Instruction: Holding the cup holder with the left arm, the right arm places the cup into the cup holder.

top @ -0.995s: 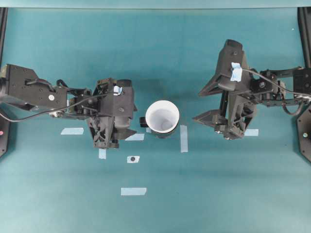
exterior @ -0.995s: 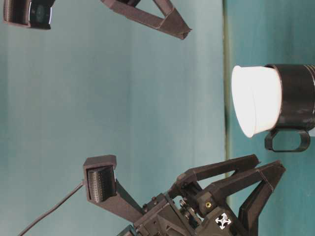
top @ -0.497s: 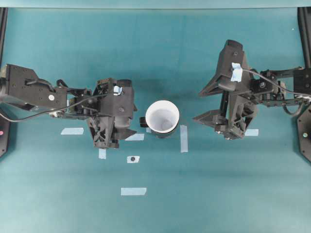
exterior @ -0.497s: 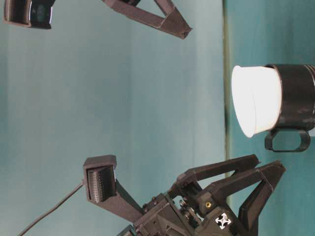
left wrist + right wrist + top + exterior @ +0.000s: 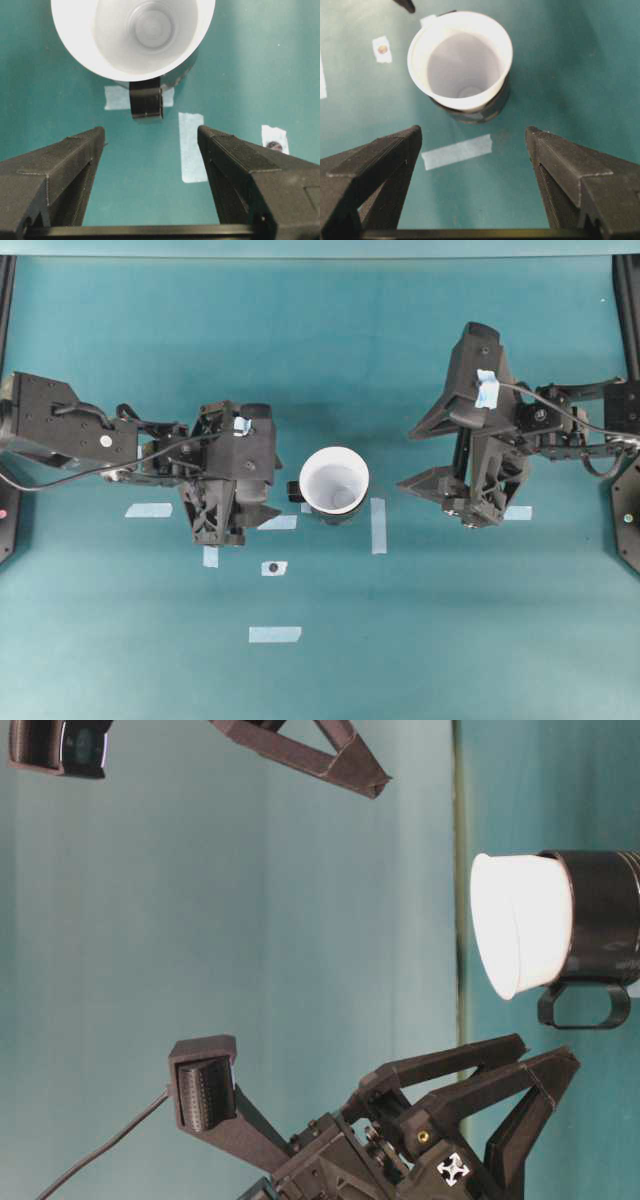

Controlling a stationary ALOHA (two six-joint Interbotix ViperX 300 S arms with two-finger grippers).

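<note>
The plain white tapered cup sits inside the glossy black round cup holder; its wide rim stands above the holder's black wall in the table-level view. The pair stands upright near the middle of the teal tabletop. The holder's small black handle tab points toward the left arm.

The black jointed left arm extends from the left edge of the tabletop, its white-dotted forearm lying roughly level. The left gripper faces the holder. Its fingers are spread wide, holding nothing, with the handle tab just ahead of the gap between them and not touching either finger.

The black jointed right arm extends from the right edge of the tabletop, with light-blue tape on its boxy wrist block. The right gripper faces the cup from the opposite side, clearly apart from it. Its fingers are spread wide and hold nothing.

Several strips of light-blue tape lie flat on the tabletop around the holder, one between the holder and the right gripper.
</note>
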